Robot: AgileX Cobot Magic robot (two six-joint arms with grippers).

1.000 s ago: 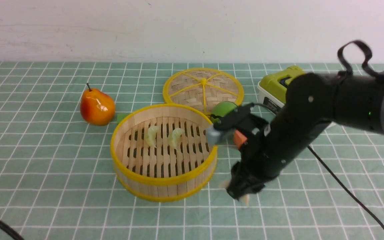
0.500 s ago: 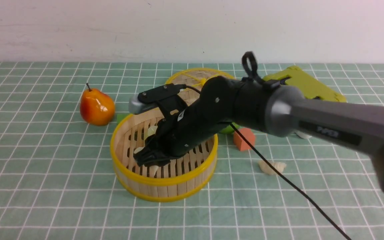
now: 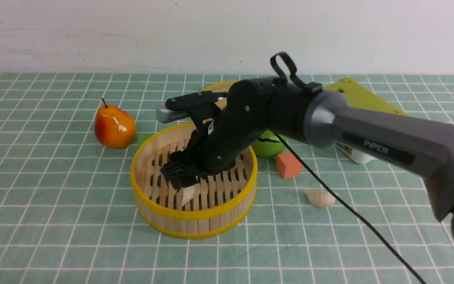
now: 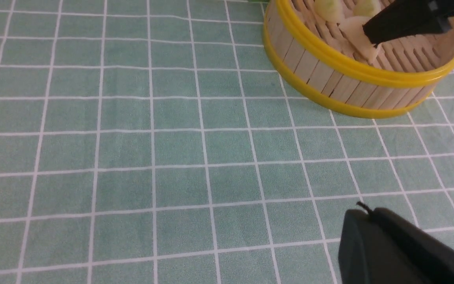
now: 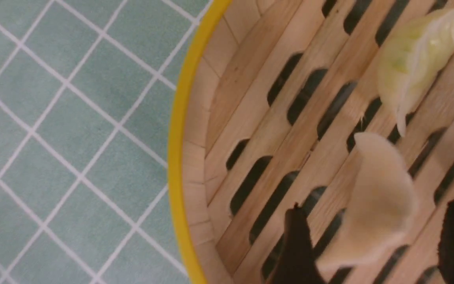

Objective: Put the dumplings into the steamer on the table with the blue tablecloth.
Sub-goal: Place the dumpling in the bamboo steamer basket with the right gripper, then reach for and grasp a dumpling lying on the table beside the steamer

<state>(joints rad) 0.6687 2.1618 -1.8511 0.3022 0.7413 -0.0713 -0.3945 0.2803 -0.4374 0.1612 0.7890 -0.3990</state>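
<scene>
Over the middle of the table [image 3: 53, 221], with its blue tablecloth [image 3: 34, 177], my right arm is reaching across from the right. The right gripper [image 3: 183, 182] is pointing down inside the steamer [image 3: 195, 215]. Its two fingers [image 5: 298, 244] are standing apart, and a white dumpling [image 5: 373, 205] is lying between them, on the wooden slats. It is looking blurry, and I am seeing a gap between it and one finger, so nothing is squeezing it. Two green dumplings [image 4: 329, 8] are lying side by side on the slats, just beside the white one. Another white dumpling [image 3: 320, 198] is lying on the cloth, outside the steamer and to its right. It is on the near side of an orange cube [image 3: 288, 164], and a black cable [image 3: 353, 213] is running right past it. A green ball [image 3: 268, 144] is sitting behind the steamer's right edge, and a pear [image 3: 114, 126] is standing to the far left of the steamer. My left gripper [image 4: 392, 244] is only showing as a dark lump in its own wrist view, apart from the steamer, and its fingers are closed.
</scene>
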